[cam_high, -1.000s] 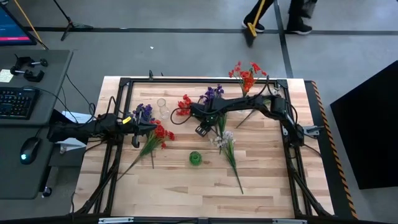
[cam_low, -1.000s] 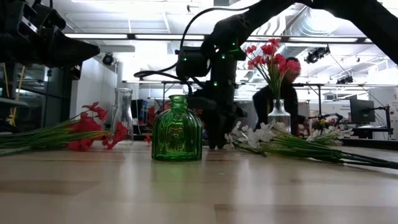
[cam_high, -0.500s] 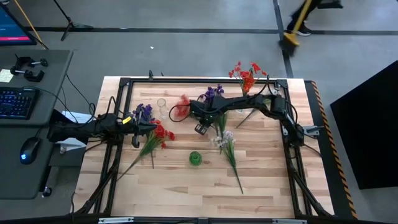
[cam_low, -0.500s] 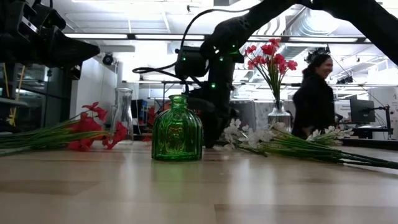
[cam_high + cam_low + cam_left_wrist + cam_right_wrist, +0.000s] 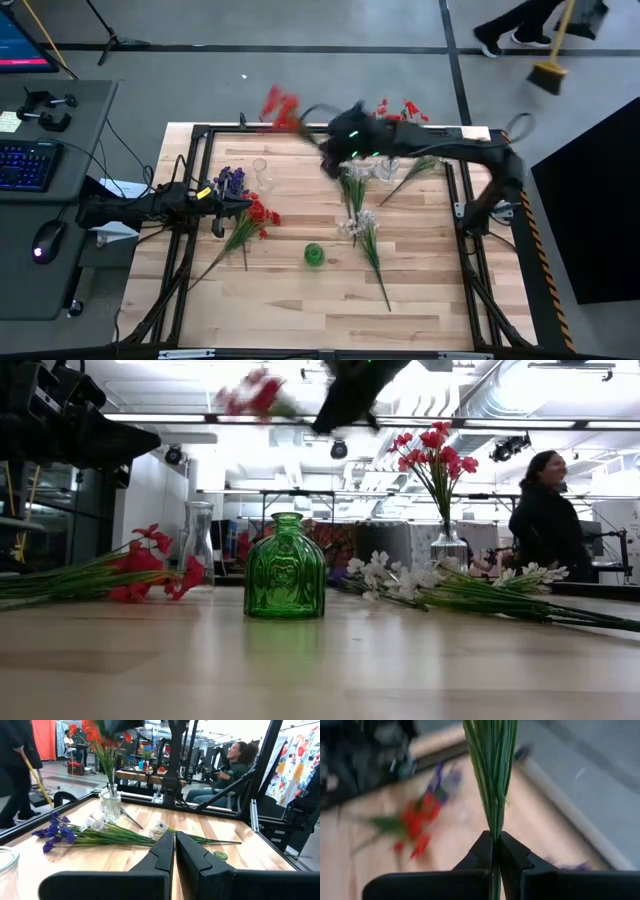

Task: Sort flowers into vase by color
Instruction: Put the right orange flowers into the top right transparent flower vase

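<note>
My right gripper [image 5: 494, 840] is raised high over the table's far middle [image 5: 325, 140] and is shut on a red flower spray [image 5: 280, 105], which is blurred in the low view [image 5: 255, 395]. My left gripper [image 5: 175, 842] is shut and hovers at the table's left [image 5: 222, 207]. It touches nothing, and beside it red flowers [image 5: 255, 215] and purple flowers [image 5: 230, 180] lie flat on the table. White flowers [image 5: 360, 225] lie at the middle. A green vase [image 5: 314, 254] and a clear vase [image 5: 260, 168] stand without flowers. Another clear vase [image 5: 448, 545] holds red flowers [image 5: 400, 118]. My right gripper pinches the red spray's bundle of green stems [image 5: 494, 827] between its two fingers. The stems run on past the fingertips and fan out toward the blooms. The spray is lifted clear of the table. The arm hides how much stem trails behind the fingers.
A dark metal frame [image 5: 200, 135] runs around the wooden table. A purple flower [image 5: 55, 832] lies beside the white ones near the far vase. A desk with a keyboard [image 5: 25, 165] stands to the left. A person with a broom [image 5: 545, 40] walks past the far right corner.
My right gripper has shut on the red spray that lay at the table's far middle. It has then swung up and toward the far edge with it. The spray has come off the table, blooms leading toward the far left. The person with the broom has walked to the right.
</note>
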Controlling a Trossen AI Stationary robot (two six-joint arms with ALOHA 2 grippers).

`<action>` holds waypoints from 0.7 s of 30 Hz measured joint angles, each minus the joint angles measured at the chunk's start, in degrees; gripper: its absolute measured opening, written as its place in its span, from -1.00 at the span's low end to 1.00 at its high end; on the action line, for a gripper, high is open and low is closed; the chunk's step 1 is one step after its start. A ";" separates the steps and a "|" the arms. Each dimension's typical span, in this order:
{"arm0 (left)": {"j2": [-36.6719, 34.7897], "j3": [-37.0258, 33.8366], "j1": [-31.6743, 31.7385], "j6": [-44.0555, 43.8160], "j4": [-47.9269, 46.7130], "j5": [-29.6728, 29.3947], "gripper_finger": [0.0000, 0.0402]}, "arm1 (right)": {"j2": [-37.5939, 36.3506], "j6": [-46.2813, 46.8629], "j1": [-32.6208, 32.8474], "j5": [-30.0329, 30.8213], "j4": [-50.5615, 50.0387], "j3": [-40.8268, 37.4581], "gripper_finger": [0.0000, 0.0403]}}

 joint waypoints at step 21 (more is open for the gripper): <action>0.00 0.00 0.02 0.00 0.01 0.00 -0.97 | -56.87 -6.34 23.04 38.50 48.86 -57.01 -1.00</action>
